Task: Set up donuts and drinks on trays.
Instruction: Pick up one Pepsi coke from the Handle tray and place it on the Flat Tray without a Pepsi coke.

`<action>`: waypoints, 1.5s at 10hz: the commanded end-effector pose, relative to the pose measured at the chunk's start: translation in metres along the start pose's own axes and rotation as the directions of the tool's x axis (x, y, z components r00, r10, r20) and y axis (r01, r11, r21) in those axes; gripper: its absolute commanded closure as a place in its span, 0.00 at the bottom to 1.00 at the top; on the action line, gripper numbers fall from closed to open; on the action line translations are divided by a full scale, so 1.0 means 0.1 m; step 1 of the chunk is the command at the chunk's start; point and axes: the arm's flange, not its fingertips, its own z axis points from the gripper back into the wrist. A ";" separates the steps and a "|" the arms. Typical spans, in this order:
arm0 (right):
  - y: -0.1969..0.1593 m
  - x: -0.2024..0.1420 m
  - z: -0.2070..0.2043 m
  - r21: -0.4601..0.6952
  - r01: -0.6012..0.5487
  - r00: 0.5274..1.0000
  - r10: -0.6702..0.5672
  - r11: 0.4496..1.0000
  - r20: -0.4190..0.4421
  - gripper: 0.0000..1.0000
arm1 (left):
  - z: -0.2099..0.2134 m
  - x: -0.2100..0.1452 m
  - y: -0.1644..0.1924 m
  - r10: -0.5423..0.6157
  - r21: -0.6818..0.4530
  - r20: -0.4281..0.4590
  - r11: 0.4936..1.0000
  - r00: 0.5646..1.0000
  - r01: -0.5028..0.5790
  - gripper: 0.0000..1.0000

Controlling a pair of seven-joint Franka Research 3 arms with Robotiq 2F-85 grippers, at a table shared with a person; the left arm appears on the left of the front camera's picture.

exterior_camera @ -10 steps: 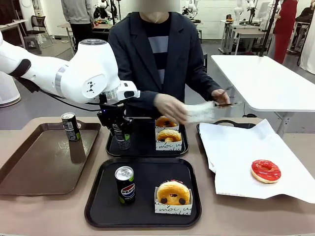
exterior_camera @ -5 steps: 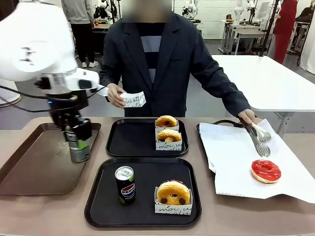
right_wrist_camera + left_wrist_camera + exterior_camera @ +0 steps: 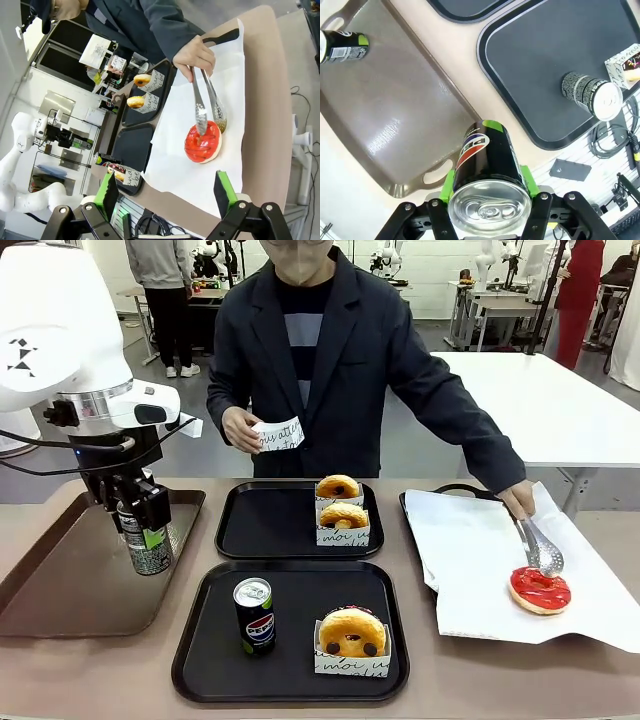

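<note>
The left gripper [image 3: 140, 525] clamps a Pepsi can [image 3: 489, 172] upright, lifted above the brown tray's [image 3: 60, 585] right edge. To finish well, carry it level to the far black tray's [image 3: 265, 525] bare left half, clear of its sleeved donuts [image 3: 342, 513], and set it flat before letting go. The right gripper [image 3: 165, 192] hangs wide open, holding nothing, short of the table's near side, facing the paper and the red donut [image 3: 202, 142].

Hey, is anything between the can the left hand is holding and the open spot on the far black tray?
Nothing visible. The can hangs over the brown tray; the far tray's left half lies bare, donuts on its right.
</note>
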 end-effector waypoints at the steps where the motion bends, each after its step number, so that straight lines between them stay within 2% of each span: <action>1: -0.02 0.02 -0.01 0.024 -0.017 0.999 0.016 1.000 0.030 0.00 | 0.01 -0.02 0.02 -0.001 0.005 -0.002 1.000 1.000 0.001 0.41; 3: -0.02 0.02 -0.01 0.024 -0.017 0.999 0.016 1.000 0.030 0.00 | -0.01 0.00 0.00 0.000 0.000 -0.002 1.000 1.000 0.000 0.41; 4: -0.02 0.02 -0.01 0.024 -0.017 0.999 0.016 1.000 0.030 0.00 | -0.06 0.06 0.00 -0.062 -0.009 -0.028 0.998 0.998 0.062 0.41; 5: -0.02 0.02 -0.01 0.024 -0.017 0.999 0.016 1.000 0.030 0.00 | -0.11 0.14 -0.01 -0.055 -0.008 -0.045 0.998 0.997 0.055 0.41; 6: -0.02 0.02 -0.01 0.024 -0.017 0.999 0.016 1.000 0.030 0.00 | -0.17 0.21 -0.03 -0.027 0.070 -0.012 0.997 1.000 0.028 0.41; 8: -0.02 0.02 -0.01 0.024 -0.017 0.999 0.016 1.000 0.030 0.00 | -0.27 0.35 -0.04 -0.017 0.125 -0.007 0.992 1.000 0.017 0.41; 9: -0.02 0.02 -0.01 0.024 -0.017 0.999 0.016 1.000 0.030 0.00 | -0.34 0.42 -0.04 -0.008 0.112 -0.028 0.994 1.000 0.011 0.41; 12: -0.02 0.02 -0.01 0.024 -0.017 0.999 0.016 1.000 0.030 0.00 | -0.46 0.72 -0.03 0.054 0.089 0.014 0.995 0.998 -0.055 0.41; 14: -0.02 0.02 -0.01 0.024 -0.017 0.999 0.016 1.000 0.030 0.00 | -0.39 0.72 -0.04 0.093 0.087 0.037 0.992 0.995 -0.096 0.41; 15: -0.02 0.02 -0.01 0.024 -0.017 0.999 0.016 1.000 0.030 0.00 | -0.51 0.67 -0.02 0.038 0.077 -0.001 0.996 0.999 -0.038 0.41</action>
